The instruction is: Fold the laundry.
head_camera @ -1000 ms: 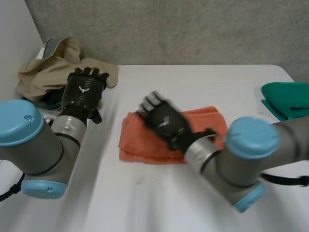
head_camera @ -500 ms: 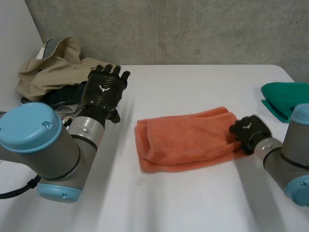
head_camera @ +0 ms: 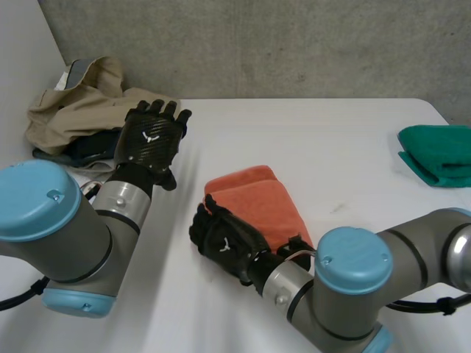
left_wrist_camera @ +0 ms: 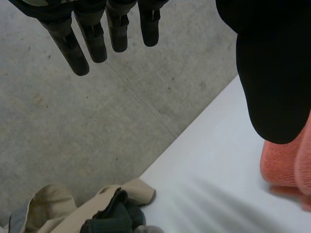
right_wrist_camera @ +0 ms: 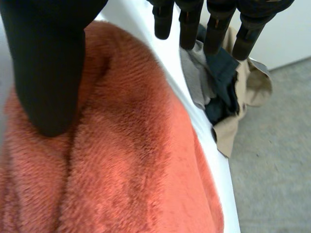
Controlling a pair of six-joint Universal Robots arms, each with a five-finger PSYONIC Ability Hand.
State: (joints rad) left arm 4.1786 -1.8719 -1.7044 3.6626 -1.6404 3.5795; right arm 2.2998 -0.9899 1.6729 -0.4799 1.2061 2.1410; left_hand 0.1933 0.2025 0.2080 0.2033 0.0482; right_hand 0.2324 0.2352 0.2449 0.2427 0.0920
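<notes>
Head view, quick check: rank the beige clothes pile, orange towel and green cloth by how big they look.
1. beige clothes pile
2. orange towel
3. green cloth, though the view's edge cuts it off, so unsure.

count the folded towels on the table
2. An orange towel lies in the middle, with the right hand at its near end; a green towel sits at the table's right edge. The clothes heap at the far left corner could hide more.
</notes>
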